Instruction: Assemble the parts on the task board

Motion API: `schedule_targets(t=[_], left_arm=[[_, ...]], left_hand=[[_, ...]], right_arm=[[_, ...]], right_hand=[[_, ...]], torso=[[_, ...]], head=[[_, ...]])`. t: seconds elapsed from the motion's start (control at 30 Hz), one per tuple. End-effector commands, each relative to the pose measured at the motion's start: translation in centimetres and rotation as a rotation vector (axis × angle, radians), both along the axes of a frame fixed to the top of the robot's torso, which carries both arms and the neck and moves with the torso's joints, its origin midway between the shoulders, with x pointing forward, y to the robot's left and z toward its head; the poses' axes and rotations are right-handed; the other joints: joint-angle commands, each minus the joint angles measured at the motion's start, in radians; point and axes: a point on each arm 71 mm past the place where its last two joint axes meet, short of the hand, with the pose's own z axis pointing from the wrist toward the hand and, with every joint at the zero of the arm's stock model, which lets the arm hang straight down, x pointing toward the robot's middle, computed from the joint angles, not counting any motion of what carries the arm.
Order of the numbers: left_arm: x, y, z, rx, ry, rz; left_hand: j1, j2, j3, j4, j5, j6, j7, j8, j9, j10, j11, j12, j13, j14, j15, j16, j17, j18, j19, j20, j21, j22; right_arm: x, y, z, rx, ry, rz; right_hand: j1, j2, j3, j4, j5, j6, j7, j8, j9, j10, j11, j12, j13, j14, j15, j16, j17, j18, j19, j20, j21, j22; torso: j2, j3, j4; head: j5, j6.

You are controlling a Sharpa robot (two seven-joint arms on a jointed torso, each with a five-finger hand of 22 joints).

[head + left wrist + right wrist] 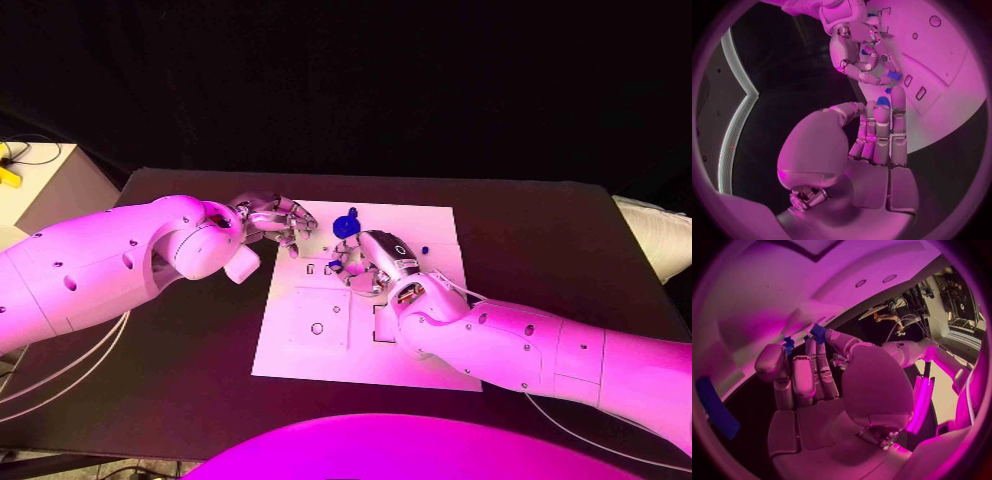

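Nearest the head camera, the robot's right arm reaches in over the white rectangular task board, which lies in the middle of the black counter. Its silver right hand rests over the board's upper middle, fingers curled down around a small blue part; the wrist view shows blue between the fingertips, so it seems to be pinching the piece, though the grip itself is partly hidden. Just beyond those fingers a round blue part lies flat on the board near its far edge. The silver left hand sits at the board's far left corner, close to the right hand, fingers bent toward it; whether it holds anything I cannot tell. Small dark cut-outs mark the board's near half.
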Motion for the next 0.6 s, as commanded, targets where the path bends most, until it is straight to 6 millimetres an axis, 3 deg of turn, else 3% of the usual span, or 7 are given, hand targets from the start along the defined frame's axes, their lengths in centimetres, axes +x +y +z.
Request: schedule_targets(t=[0.03,0.6], left_arm=[[-0.05,-0.23,0.05,-0.003,-0.002,-0.016],[-0.06,-0.25,0.05,-0.003,-0.001,-0.017]], left_hand=[[0.009,-0.001,0.001,-0.007,0.004,-0.002,0.002,0.004,-0.001,-0.007,-0.003,0.004,-0.001,-0.006,-0.001,-0.005,-0.001,0.014,0.001,0.005,-0.002,0.001],[0.009,-0.001,0.001,-0.007,0.004,-0.002,0.002,0.004,-0.001,-0.007,-0.003,0.004,-0.001,-0.006,-0.001,-0.005,-0.001,0.014,0.001,0.005,-0.002,0.001]], right_arm=[[-0.28,-0.01,-0.86,-0.038,0.03,0.015],[-0.29,-0.11,-1.26,-0.101,0.057,0.014]], right_hand=[[0.008,0.004,0.008,-0.001,0.001,0.003,0.002,0.006,0.001,0.001,-0.003,0.001,-0.001,0.002,0.0,0.003,-0.001,0.002,0.005,0.0,0.001,0.0],[0.009,0.002,0.009,-0.003,0.001,0.004,0.003,0.006,0.001,-0.002,-0.001,-0.003,-0.009,0.002,0.001,0.003,-0.002,0.002,0.004,0.0,-0.001,-0.001]], torso=[[0.0,-0.0001,0.0],[-0.001,-0.0003,0.0001]], head=[[0.001,-0.001],[0.0,-0.002]])
